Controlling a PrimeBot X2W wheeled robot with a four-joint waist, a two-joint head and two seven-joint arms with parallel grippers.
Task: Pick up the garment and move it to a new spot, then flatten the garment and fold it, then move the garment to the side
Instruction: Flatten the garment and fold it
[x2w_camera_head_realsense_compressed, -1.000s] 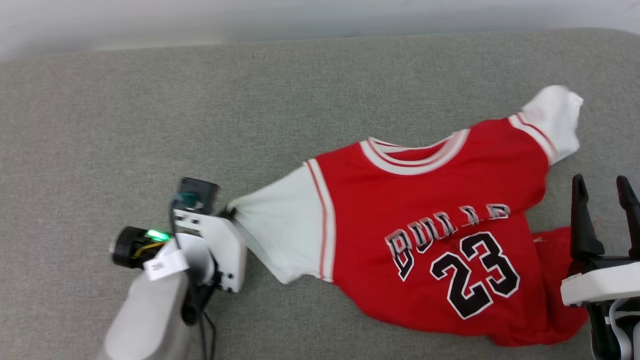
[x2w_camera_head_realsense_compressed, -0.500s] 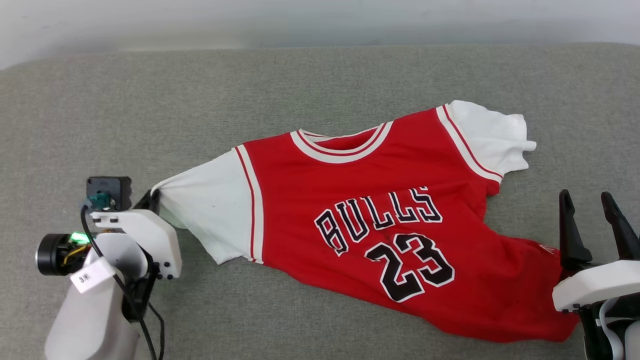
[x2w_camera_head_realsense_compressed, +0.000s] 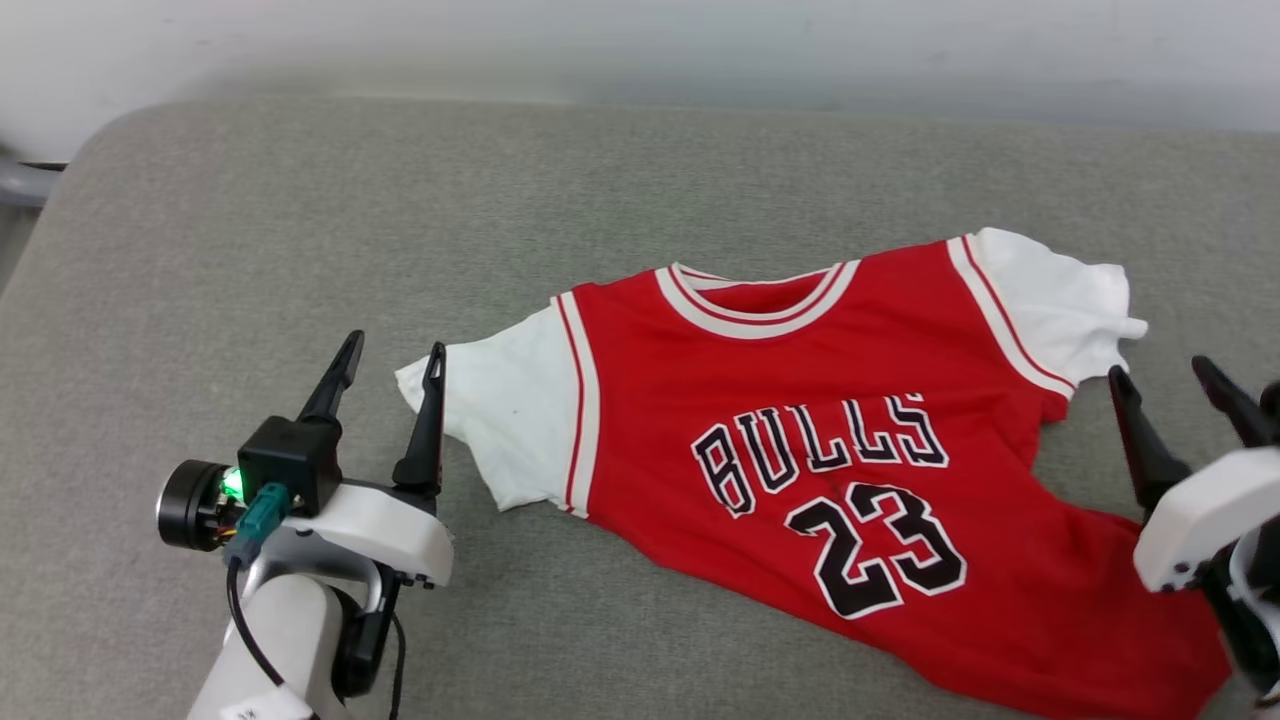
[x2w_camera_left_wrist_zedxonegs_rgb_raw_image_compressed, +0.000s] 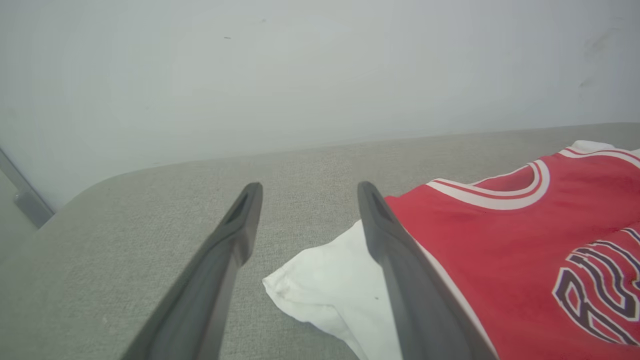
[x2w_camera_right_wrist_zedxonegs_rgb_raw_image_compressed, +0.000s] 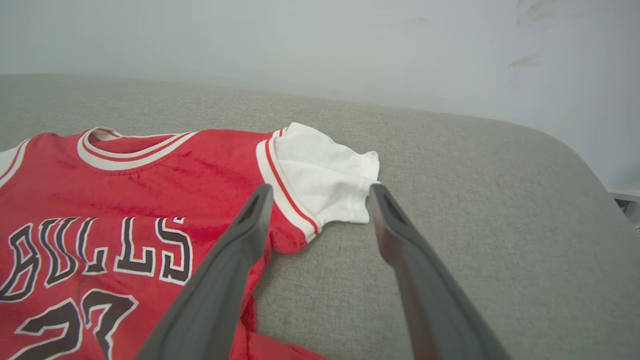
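The garment (x2w_camera_head_realsense_compressed: 800, 400), a red jersey with white short sleeves, a striped collar and black lettering with the number 23, lies face up on the grey cushion (x2w_camera_head_realsense_compressed: 250, 250). Its lower right hem is bunched. My left gripper (x2w_camera_head_realsense_compressed: 392, 345) stands open just left of the left white sleeve (x2w_camera_head_realsense_compressed: 490, 410), holding nothing; in the left wrist view that gripper (x2w_camera_left_wrist_zedxonegs_rgb_raw_image_compressed: 305, 189) has the sleeve (x2w_camera_left_wrist_zedxonegs_rgb_raw_image_compressed: 325, 280) lying between and under its fingers. My right gripper (x2w_camera_head_realsense_compressed: 1160, 370) is open beside the right sleeve (x2w_camera_head_realsense_compressed: 1060, 300); in the right wrist view the gripper (x2w_camera_right_wrist_zedxonegs_rgb_raw_image_compressed: 320, 190) points at that sleeve (x2w_camera_right_wrist_zedxonegs_rgb_raw_image_compressed: 325, 175).
A pale wall (x2w_camera_head_realsense_compressed: 640, 40) runs behind the cushion's far edge. The cushion's rounded left corner (x2w_camera_head_realsense_compressed: 90, 130) drops off beside a grey bar (x2w_camera_head_realsense_compressed: 25, 185). Bare cushion lies left of and beyond the garment.
My left gripper let go of the left sleeve and opened, its fingers now pointing up. The sleeve dropped flat. The head camera shifted too, so the whole scene sits differently in view.
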